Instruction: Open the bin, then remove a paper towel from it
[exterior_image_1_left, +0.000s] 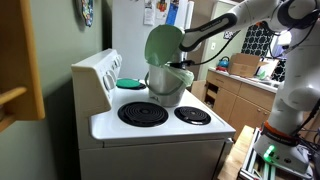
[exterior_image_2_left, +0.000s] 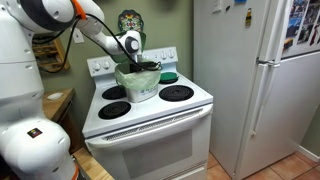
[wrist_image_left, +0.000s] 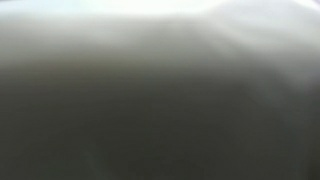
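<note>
The bin (exterior_image_1_left: 165, 84) stands on the white stove, pale grey-white with a light green rim, and also shows in an exterior view (exterior_image_2_left: 138, 84). Its round sage-green lid (exterior_image_1_left: 162, 44) is swung up and stands open. My gripper (exterior_image_1_left: 181, 66) reaches down into the bin's mouth, and its fingers are hidden inside in both exterior views (exterior_image_2_left: 146, 67). No paper towel shows. The wrist view is a dark grey blur with nothing to make out.
The stove (exterior_image_1_left: 160, 125) has black coil burners (exterior_image_1_left: 142, 114). A flat teal disc (exterior_image_1_left: 131, 83) lies on the back burner beside the bin. A white fridge (exterior_image_2_left: 255, 80) stands next to the stove. A counter with clutter (exterior_image_1_left: 240, 72) lies beyond.
</note>
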